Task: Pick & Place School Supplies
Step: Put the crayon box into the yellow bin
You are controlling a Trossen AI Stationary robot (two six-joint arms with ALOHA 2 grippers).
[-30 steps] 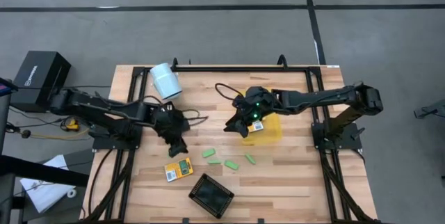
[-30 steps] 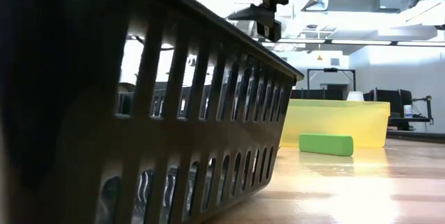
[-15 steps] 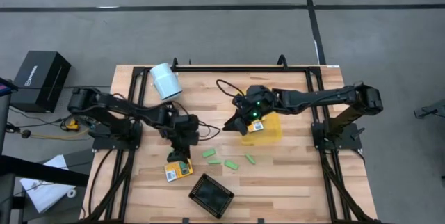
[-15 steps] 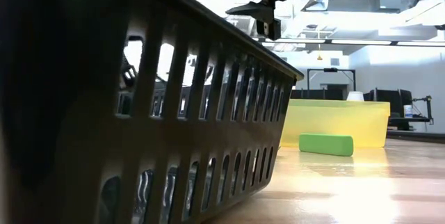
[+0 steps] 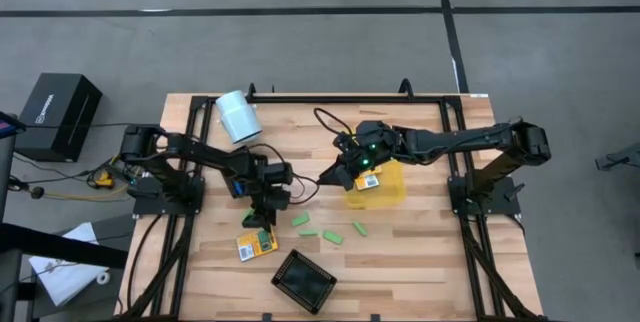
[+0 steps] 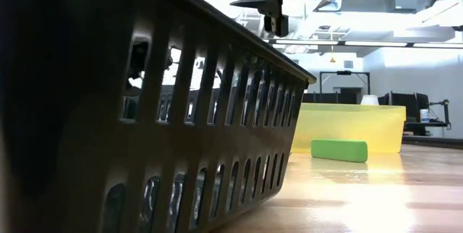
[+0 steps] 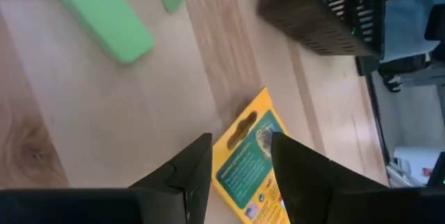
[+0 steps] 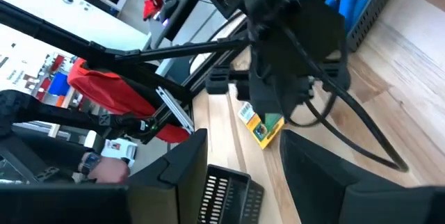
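A flat yellow pack [image 5: 257, 244] with a green label lies on the wood near the table's front. My left gripper [image 5: 263, 218] hangs just above its far end, pointing down at a slant. It is open, and in the left wrist view the pack [image 7: 245, 179] shows in the gap between its fingers [image 7: 241, 144]. I cannot tell whether they touch it. Several light-green oblong pieces [image 5: 330, 232] lie to the right. My right gripper [image 5: 336, 177] stays raised and open at the left edge of the yellow bin [image 5: 392, 190], where another pack [image 5: 370, 183] lies.
A black slotted tray [image 5: 303, 280] stands at the near edge and fills the low view's left [image 6: 145, 117]. A pale cylinder [image 5: 238, 115] lies at the far left. Another black tray with blue-handled tools [image 8: 351, 5] sits under my left arm.
My left gripper has come down toward the yellow pack while its wrist rolled. It stays open. The pack and the green pieces have not moved. My right arm has kept its place.
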